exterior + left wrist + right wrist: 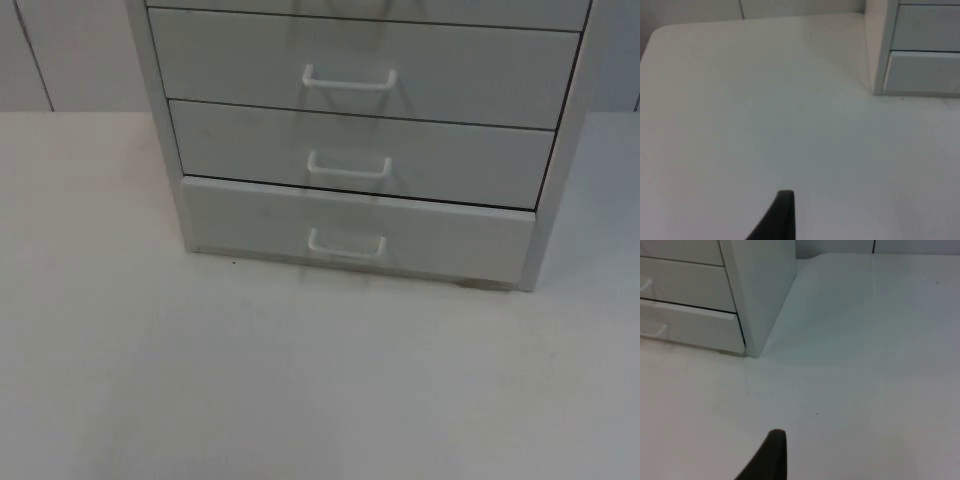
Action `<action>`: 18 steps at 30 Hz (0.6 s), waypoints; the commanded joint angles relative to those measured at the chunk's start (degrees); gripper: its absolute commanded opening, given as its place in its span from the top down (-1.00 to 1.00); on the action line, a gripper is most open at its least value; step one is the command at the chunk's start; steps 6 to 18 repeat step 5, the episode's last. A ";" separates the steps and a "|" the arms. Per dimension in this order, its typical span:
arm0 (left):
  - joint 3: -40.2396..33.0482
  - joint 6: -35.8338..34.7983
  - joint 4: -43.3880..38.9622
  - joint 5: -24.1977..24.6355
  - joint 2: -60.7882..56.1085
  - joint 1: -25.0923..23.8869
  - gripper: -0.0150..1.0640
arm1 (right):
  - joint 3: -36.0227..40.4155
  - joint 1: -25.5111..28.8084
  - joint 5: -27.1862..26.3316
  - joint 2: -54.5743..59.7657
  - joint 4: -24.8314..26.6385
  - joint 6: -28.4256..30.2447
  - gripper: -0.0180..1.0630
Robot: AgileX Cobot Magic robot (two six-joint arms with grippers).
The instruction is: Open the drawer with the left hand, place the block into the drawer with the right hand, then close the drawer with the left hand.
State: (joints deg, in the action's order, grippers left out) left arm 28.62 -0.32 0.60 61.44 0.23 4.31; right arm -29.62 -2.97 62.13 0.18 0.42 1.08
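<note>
A white drawer cabinet (365,120) stands at the back of the table, its drawers stacked and each fitted with a white bar handle. The bottom drawer (250,225) carries its handle (346,246) at mid-front, and its front sits a little forward of the drawer above (240,140). My left gripper (777,217) hovers over bare table to the left of the cabinet, whose lower left corner (880,75) lies ahead of it. On the cabinet's right side, my right gripper (767,457) hangs over the table, facing the cabinet's lower right corner (747,347).
The white table top (300,380) stretches in front of and on both sides of the cabinet. The grey partition wall (60,50) closes the back. The table's far left corner (660,32) is rounded.
</note>
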 commanded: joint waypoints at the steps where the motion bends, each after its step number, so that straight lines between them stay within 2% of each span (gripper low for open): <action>1: -0.26 -0.14 0.40 0.13 -0.23 -2.20 -0.98 | 0.06 -0.06 -0.38 -0.18 0.06 -0.18 -0.98; 5: -0.26 -0.14 0.40 0.13 -0.23 -4.72 -0.98 | 0.06 -0.06 -0.38 -0.18 0.06 -0.18 -0.98; 18: -0.26 -0.14 0.40 0.13 -0.23 -4.72 -0.98 | 0.06 -0.06 -0.38 -0.18 0.06 -0.18 -0.98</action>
